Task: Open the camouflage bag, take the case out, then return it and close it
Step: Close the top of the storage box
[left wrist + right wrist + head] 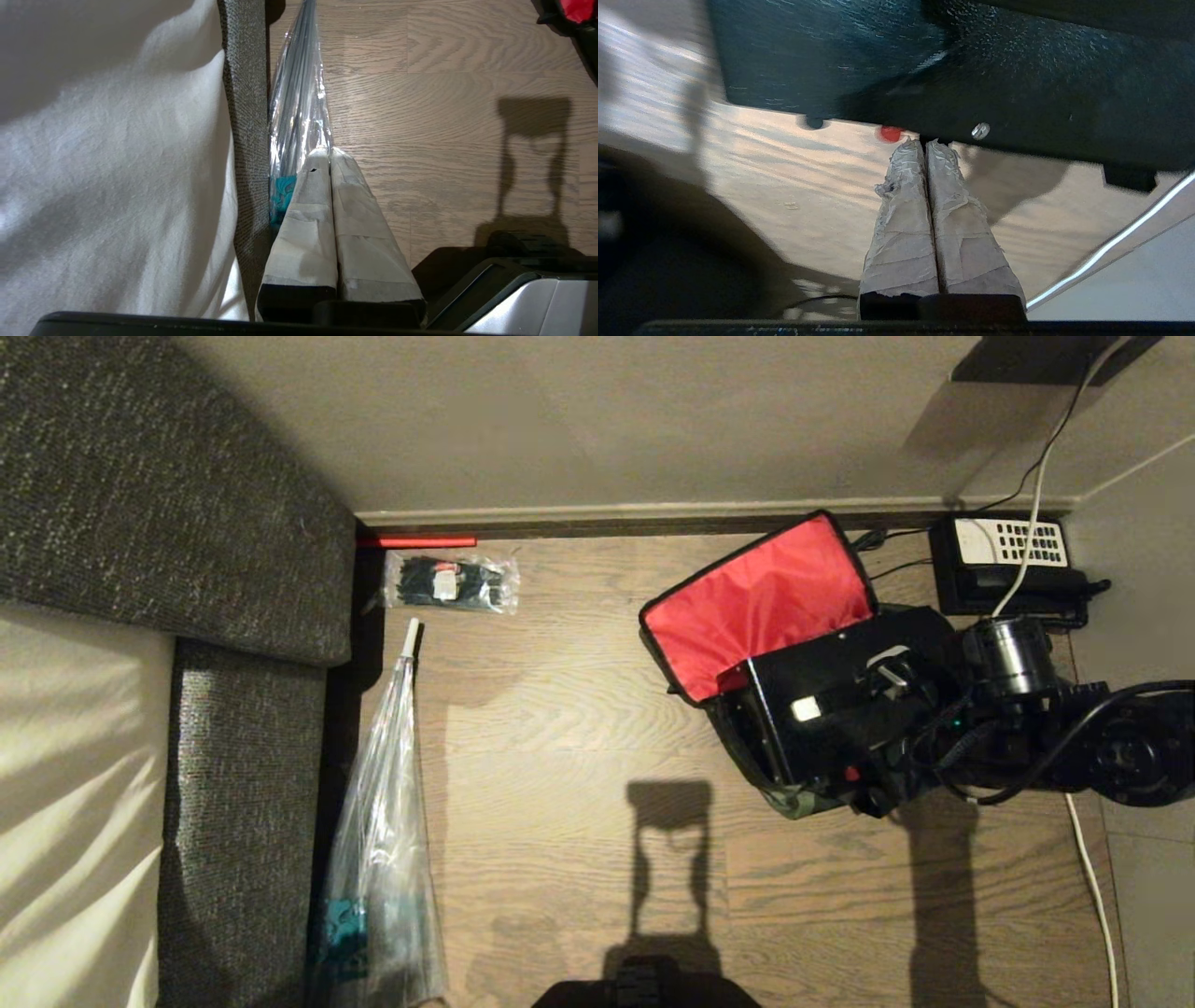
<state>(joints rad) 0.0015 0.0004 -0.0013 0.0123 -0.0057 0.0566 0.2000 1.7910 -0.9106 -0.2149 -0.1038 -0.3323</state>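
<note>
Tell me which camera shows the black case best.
The head view: the case appears almost whole, standing in the open camouflage bag with its handle and red button visible. The right wrist view gives only a blurred close-up of its speckled side beyond the shut right gripper. The left wrist view shows none of it.

Bag [758,607]: bright red lining on the open flap, black edging, green fabric at the lower corner. Case [840,709]: black with speckled sheen, pale handle mounts, small red button [851,773]. Telephone [1008,565]: black body, white keypad. Floor [579,709]: brown wood grain. Sofa [140,495]: dark grey weave; sheet [65,803]: cream. Both grippers' fingers [920,224]: pale tape wrap.
</note>
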